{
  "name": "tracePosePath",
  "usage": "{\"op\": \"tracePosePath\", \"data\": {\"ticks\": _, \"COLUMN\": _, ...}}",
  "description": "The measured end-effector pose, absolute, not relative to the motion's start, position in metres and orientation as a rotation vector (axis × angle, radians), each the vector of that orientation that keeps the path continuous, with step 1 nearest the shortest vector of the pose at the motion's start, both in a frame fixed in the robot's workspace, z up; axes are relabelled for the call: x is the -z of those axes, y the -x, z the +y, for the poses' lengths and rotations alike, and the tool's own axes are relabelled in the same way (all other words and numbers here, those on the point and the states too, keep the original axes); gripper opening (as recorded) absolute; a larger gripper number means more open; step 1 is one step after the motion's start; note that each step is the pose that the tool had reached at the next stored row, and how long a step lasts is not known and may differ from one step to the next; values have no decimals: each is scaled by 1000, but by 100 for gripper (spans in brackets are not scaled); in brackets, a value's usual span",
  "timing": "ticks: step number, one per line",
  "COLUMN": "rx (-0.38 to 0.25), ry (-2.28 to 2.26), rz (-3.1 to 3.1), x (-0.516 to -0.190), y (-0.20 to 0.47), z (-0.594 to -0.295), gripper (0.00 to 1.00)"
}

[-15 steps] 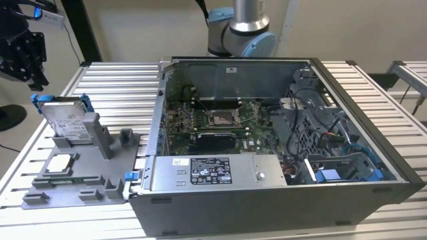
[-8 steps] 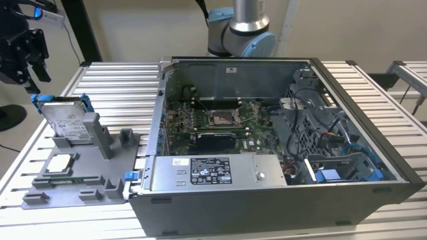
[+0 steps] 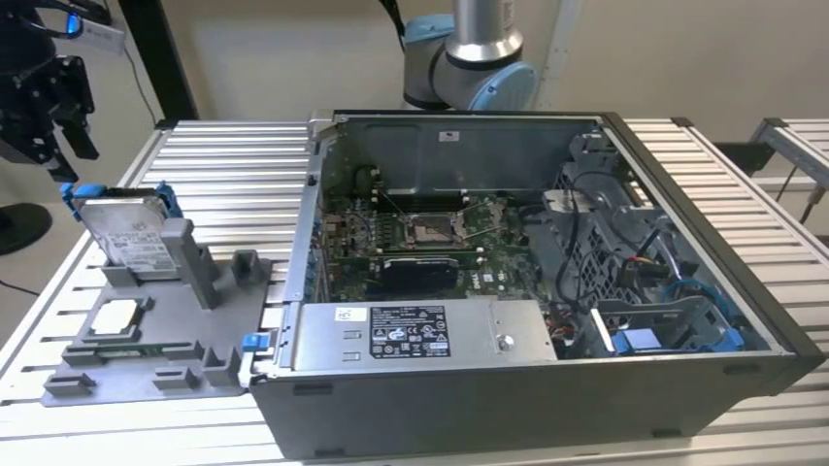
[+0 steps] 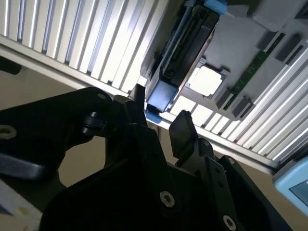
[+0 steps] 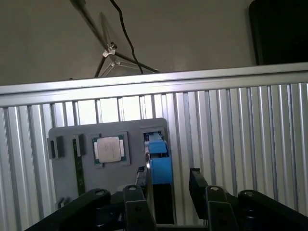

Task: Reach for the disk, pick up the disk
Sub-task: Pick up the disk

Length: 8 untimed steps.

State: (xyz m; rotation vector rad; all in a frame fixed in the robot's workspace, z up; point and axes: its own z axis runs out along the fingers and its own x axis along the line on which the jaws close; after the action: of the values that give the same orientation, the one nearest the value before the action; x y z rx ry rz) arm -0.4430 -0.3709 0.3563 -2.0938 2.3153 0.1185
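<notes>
I see my end effector (image 3: 49, 102) hang open near the disk (image 3: 119, 212), not touching. The exterior view shows its white label (image 3: 138, 245); both wrist views show its blue bracket (image 5: 159, 162).

This is looking like a robotics lab: an open computer case (image 3: 518, 408) is sitting on a slatted aluminium table (image 3: 233, 165) beside a grey parts fixture (image 3: 169, 374), a robot arm (image 3: 469, 58) standing behind.

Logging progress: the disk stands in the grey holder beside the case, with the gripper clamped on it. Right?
Not clamped: in the second wrist view the gripper is open, short of the disk. The disk does stand in the holder beside the case.
</notes>
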Motion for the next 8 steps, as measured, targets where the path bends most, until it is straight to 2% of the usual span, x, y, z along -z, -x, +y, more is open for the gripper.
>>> {"op": "tracePosePath", "data": {"ticks": 8, "rx": -79, "ry": 2098, "rz": 2296, "x": -350, "y": 443, "z": -371, "gripper": 100}}
